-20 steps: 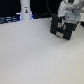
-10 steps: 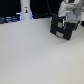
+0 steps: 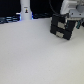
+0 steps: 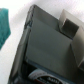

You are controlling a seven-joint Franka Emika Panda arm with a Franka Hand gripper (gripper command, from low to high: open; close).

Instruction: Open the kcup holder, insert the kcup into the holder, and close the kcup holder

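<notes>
Kcup holder (image 3: 62,27) stands on the white table (image 3: 35,57) toward the exterior view's upper right, a black boxy unit with two stacked front panels, seen at a slant. Only the exterior view shows it whole, along with the tall white bottle-like object (image 3: 25,9) standing well apart from it, toward that view's upper left, against the dark backdrop. The wrist view instead shows the holder (image 4: 47,45) from very close: a broad dark grey flat face with a pale edge, and a grey block-shaped piece (image 4: 69,26) at one corner, too blurred to name. A teal patch (image 4: 5,27) sits beside the holder in that view; what it is cannot be told. The arm (image 3: 67,7) comes down from above right over the holder, its pale body just behind and above the black box. The claw itself is hidden in both views, so whether its fingers are apart or together cannot be told.
</notes>
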